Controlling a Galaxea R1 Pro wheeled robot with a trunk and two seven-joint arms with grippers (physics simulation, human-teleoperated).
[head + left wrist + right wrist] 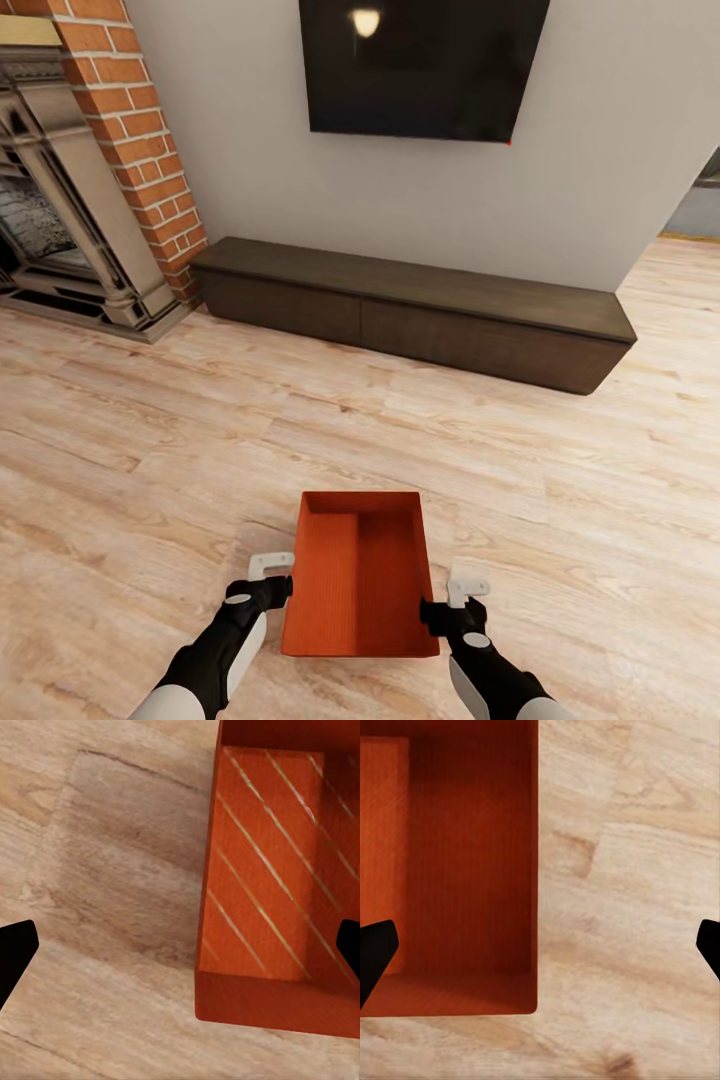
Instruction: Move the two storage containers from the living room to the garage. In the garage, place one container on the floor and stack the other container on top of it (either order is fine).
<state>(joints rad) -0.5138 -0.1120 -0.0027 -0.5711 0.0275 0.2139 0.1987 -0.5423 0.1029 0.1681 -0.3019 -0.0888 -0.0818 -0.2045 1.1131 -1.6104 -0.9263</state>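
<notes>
- Head view: storage container (360, 575) on the wood floor (150, 440), between the left gripper (272, 573) and right gripper (462, 592), well short of the bench (420, 310).
- Left wrist view: fingers (15, 956) spread wide, straddling the container's wall (206, 900).
- Right wrist view: fingers (373, 949) wide, astride the opposite wall (534, 870).

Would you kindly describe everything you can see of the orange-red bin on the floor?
The bin is an orange-red, rectangular, open-topped container that looks like plastic, with finely ribbed walls and nothing visible inside. It sits upright on the light wood floor, its long axis pointing toward the bench. The left gripper and right gripper flank its long sides near the closer end, jaws open across the rims; whether they touch it is unclear.
</notes>
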